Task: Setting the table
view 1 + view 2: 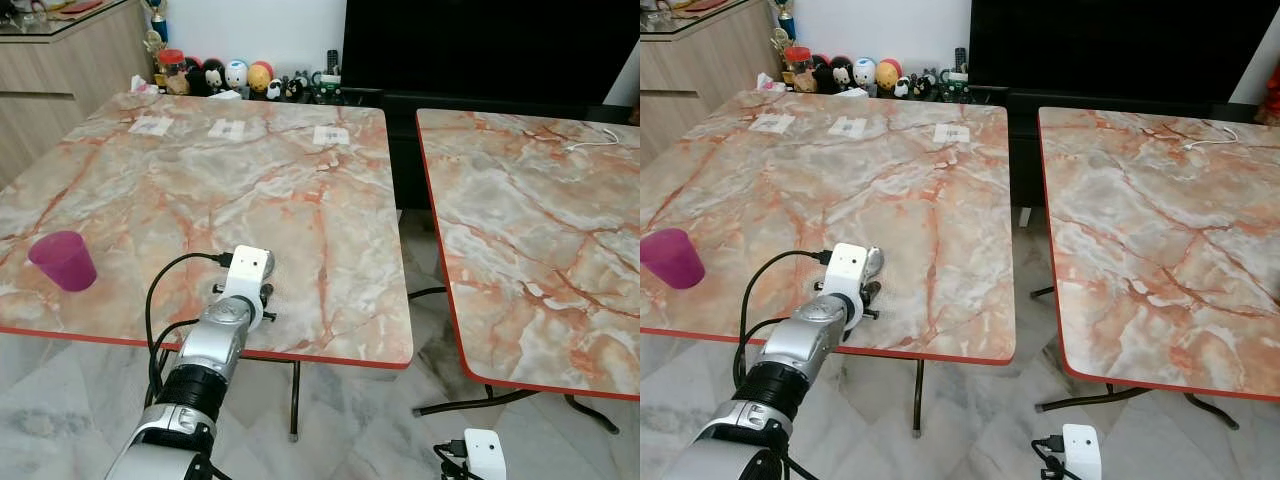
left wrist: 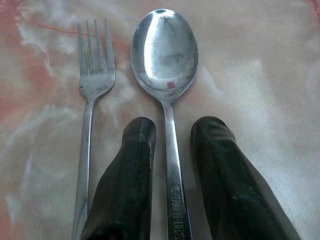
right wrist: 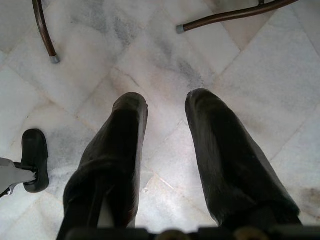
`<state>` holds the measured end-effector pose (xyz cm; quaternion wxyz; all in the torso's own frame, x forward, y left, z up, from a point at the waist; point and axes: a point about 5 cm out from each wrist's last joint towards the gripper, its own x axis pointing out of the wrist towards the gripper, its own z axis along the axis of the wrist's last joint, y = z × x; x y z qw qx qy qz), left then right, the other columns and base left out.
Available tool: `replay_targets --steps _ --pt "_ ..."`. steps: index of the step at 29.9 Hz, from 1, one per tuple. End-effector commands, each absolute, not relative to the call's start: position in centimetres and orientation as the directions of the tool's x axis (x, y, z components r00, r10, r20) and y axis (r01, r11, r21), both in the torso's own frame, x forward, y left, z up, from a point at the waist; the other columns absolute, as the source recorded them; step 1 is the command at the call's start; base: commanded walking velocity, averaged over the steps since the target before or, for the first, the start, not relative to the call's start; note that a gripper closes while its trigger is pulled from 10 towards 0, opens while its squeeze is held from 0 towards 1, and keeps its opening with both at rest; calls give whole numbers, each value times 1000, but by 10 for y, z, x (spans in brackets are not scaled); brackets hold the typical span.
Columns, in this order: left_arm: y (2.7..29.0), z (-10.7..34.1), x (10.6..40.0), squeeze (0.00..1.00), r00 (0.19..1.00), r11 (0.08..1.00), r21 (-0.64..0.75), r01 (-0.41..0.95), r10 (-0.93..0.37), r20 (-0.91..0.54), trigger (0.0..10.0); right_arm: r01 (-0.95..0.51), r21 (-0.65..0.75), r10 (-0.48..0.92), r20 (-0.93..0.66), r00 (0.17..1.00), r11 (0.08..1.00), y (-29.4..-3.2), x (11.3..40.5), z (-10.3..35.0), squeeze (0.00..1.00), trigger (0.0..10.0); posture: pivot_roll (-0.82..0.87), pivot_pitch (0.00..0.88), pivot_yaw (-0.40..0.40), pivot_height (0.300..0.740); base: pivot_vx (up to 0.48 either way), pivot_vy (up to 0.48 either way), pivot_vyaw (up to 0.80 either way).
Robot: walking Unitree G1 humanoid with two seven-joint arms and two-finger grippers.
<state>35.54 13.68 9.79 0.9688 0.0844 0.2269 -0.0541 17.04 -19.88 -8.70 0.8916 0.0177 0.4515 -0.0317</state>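
Left wrist view: left gripper (image 2: 172, 130) released, fingers straddling spoon (image 2: 165, 55) handle, fork (image 2: 95, 75) beside; right gripper (image 3: 165, 107) released over floor.

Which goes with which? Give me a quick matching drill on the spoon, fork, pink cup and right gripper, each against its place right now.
Things:
1. spoon
2. fork
3. pink cup
4. right gripper

Places:
A. hanging over the tiled floor
B. standing upright near the table's left edge
C. handle between the left gripper's open fingers
D. lying on the table beside the spoon, outside the fingers

Pairs: 1-C, 2-D, 3-B, 4-A
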Motion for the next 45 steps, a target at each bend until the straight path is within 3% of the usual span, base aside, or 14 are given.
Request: replay_targets --steps 1,23,28,39,40,41,42,43,45 --pt "134 82 347 0 851 979 116 167 -83 -519 0 73 0 -43 -812 582 997 -201 170 -87 0 10000 118 0 -70 740 0 0 0" --pt "134 81 345 0 857 974 129 188 -99 -506 0 63 -5 -41 -815 578 998 -202 169 -88 0 10000 126 0 -82 740 0 0 0" --pt "131 110 344 0 954 978 105 181 -148 -261 0 71 -20 -57 -816 575 997 -204 167 -88 0 10000 131 0 -90 740 0 0 0" --pt "159 139 324 0 997 988 135 73 -77 18 0 57 -24 -52 -816 575 998 -205 167 -88 0 10000 132 0 -92 740 0 0 0" --pt "161 140 322 0 997 986 151 67 -72 28 1294 57 -25 -54 -817 575 998 -206 167 -88 0 10000 132 0 -92 740 0 0 0" --pt "163 138 320 0 998 979 195 52 -59 29 4627 58 -28 -56 -817 574 998 -206 167 -88 0 10000 132 0 -93 740 0 0 0" --pt "167 136 317 0 998 968 247 36 -47 38 10000 59 -30 -58 -818 573 998 -206 167 -88 0 10000 129 0 -93 740 0 0 0" --pt "171 133 314 0 998 953 301 21 -38 51 10000 61 -31 -60 -818 572 998 -206 166 -88 0 10000 124 0 -92 740 0 0 0" --pt "178 131 311 0 998 969 246 -26 12 59 10000 61 -30 -60 -818 572 998 -206 166 -88 0 10000 120 0 -92 740 0 0 0"
